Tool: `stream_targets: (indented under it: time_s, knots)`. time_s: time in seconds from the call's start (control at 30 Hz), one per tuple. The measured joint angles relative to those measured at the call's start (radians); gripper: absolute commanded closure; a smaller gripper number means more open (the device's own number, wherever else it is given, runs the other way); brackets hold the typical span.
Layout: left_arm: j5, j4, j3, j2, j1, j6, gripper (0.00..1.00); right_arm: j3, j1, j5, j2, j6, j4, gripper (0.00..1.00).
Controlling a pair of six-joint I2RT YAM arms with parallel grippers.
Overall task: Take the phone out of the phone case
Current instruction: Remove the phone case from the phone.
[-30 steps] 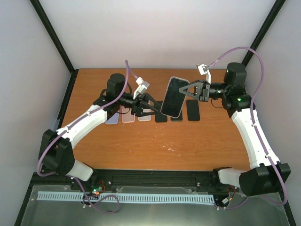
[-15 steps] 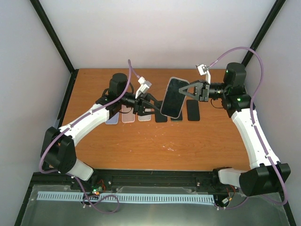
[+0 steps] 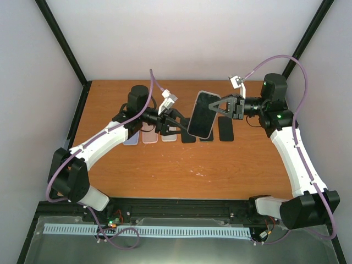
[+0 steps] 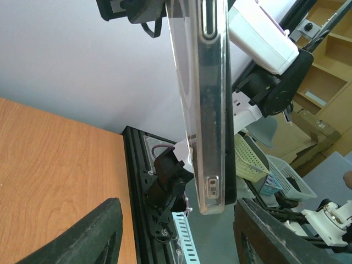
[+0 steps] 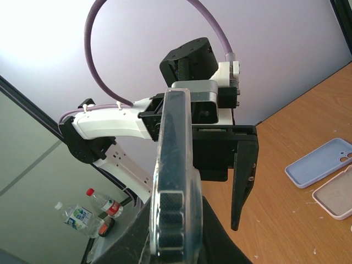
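Observation:
The phone [image 3: 202, 113], dark-screened and inside a clear phone case [image 4: 199, 110], hangs tilted above the table's middle. My right gripper [image 3: 221, 106] is shut on its right edge; in the right wrist view the phone [image 5: 175, 165] stands edge-on between the right gripper's [image 5: 175, 236] fingers. My left gripper [image 3: 184, 125] is open at the phone's lower left end. In the left wrist view its fingers [image 4: 93, 236] stand wide on either side of the case's bottom end, touching nothing. The left gripper's midpoint [image 4: 181, 236] lies just below that end.
A row of loose cases and phones lies on the orange table [image 3: 165, 165] under the arms: a lavender case [image 3: 132, 137], a pink one [image 3: 149, 136], and dark ones [image 3: 225, 129]. The right wrist view shows a blue case [image 5: 322, 162] and a pink case [image 5: 335, 192].
My left arm has shifted slightly right, toward the phone, then held still. The right gripper and the phone have not moved.

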Motion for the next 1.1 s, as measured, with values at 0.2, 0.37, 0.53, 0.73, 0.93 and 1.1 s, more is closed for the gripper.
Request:
stream_targets:
  time_s: [0.2,0.37,0.53,0.73,0.93,1.1]
  knots:
    - [-0.004,0.013,0.0,0.0,-0.001,-0.011,0.46,0.0,0.0,0.0,0.0,-0.002,-0.004,0.97]
    - [-0.022,0.009,0.0,0.002,-0.001,-0.01,0.47,0.0,0.001,0.003,0.0,-0.006,-0.005,0.97]
    - [-0.046,-0.013,0.005,0.003,-0.001,0.0,0.53,0.0,0.002,0.013,0.0,-0.015,-0.011,0.97]
    - [-0.101,-0.082,0.031,0.011,-0.001,0.039,0.59,-0.001,0.001,0.043,0.0,-0.032,-0.01,0.97]
    - [-0.137,-0.131,0.047,0.032,0.0,0.058,0.61,-0.007,0.001,0.058,0.001,-0.051,-0.01,0.97]
    - [-0.142,-0.133,0.052,0.058,0.003,0.056,0.62,-0.013,0.007,0.066,0.004,-0.055,-0.007,0.97]
